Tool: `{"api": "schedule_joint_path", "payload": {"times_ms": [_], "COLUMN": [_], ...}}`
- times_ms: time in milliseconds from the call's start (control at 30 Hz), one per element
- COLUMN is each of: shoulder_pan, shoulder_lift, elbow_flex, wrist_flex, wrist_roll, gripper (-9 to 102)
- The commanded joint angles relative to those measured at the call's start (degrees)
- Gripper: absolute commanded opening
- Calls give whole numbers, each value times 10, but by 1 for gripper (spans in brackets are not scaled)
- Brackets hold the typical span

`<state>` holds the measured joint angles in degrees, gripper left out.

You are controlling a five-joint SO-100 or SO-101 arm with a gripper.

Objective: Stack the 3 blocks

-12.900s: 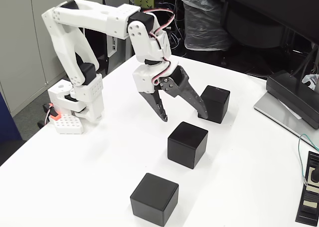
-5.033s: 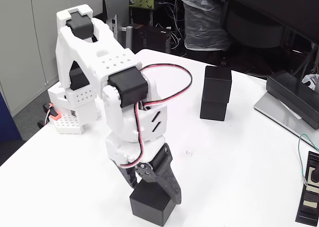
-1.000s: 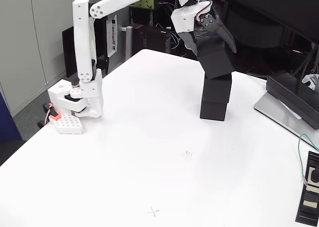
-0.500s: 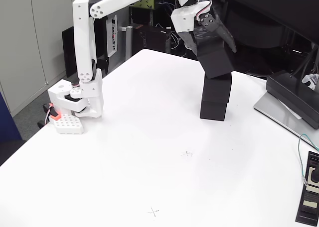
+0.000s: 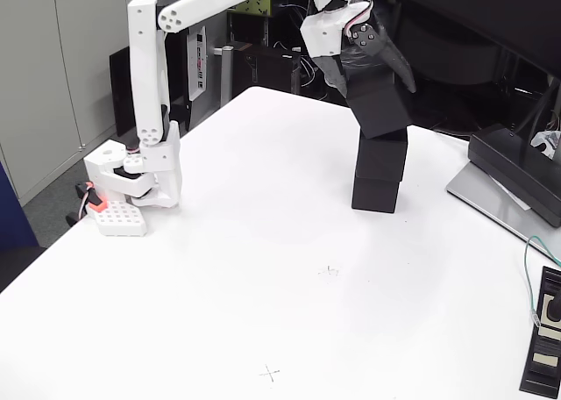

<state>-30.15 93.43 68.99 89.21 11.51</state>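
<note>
Two black blocks stand stacked on the white table at the far right: the bottom block [image 5: 377,194] and the second block [image 5: 383,154] on top of it. A third black block [image 5: 379,106] sits tilted on the top of that stack, leaning left. My gripper [image 5: 372,75] is shut on this third block from above, its dark fingers [image 5: 390,62] along the block's sides. The white arm reaches over from its base at the left.
The arm's base [image 5: 140,185] is clamped at the table's left edge. A flat grey device [image 5: 517,176] lies at the right edge, and a black box with cables [image 5: 545,339] sits at the lower right. Cluttered shelves and bags stand behind the table.
Since five seconds ago the arm carried the third block from the near table up onto the two-block stack. Over the last second nothing has visibly moved.
</note>
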Motion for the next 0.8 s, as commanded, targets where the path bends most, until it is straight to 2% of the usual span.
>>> {"api": "schedule_joint_path", "payload": {"times_ms": [0,233,767], "shoulder_pan": [-3,-55,-54], "shoulder_lift": [2,2,3], "elbow_flex": [-11,-11,-11], "wrist_flex": [0,0,1], "wrist_roll": [4,4,11], "gripper": [1,1,1]}}
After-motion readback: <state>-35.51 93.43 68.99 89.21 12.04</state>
